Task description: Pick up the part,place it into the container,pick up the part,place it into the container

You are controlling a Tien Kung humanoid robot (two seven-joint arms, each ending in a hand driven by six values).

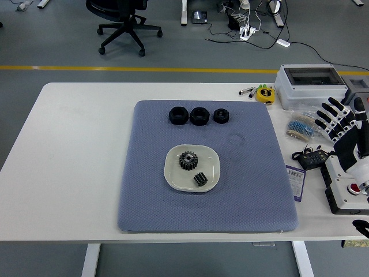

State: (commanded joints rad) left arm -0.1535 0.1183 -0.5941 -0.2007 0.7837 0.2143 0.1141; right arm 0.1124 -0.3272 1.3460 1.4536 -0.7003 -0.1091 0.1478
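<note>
A white dish sits in the middle of the blue-grey mat. In it lie a large black gear and a small black gear. Three black nut-like parts stand in a row on the mat's far side. My right hand is at the right edge of the table, off the mat, fingers spread and empty. The left arm is out of view.
At the right stand a grey plastic box, a yellow tape measure, a bag of small parts, a black device with cable and a white-and-black unit. An office chair stands on the floor beyond.
</note>
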